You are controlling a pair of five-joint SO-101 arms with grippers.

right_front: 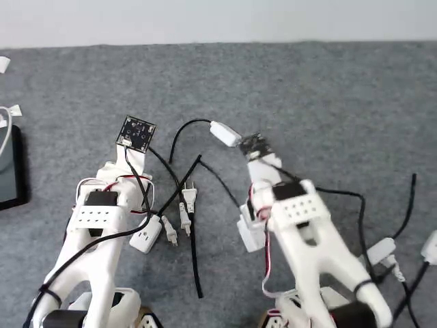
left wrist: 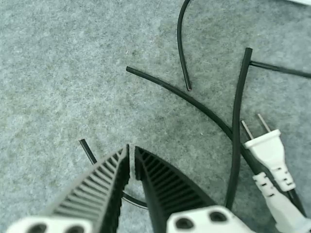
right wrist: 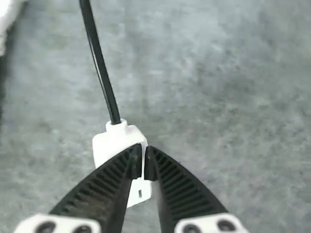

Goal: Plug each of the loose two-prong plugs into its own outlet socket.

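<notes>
Two arms stand side by side on grey carpet; in the high view, at the nine o'clock edge, lies a dark flat device; the left arm rises from seven o'clock, and the left gripper hangs just over the carpet with its fingers closed to a hairline slit, nothing between them; a white block lies against that arm's inner side; just beside it, at about seven o'clock from centre, the loose plugs lie close together among black cords; one white plug rests flat with both prongs bare, well apart from the left gripper; just above centre, at twelve o'clock, a white socket lies on its black lead; the right arm comes up from five o'clock, and the right gripper sits directly over another socket with fingers almost touching; whether they nip its edge is hard to tell; at four o'clock lie white cord ends.
</notes>
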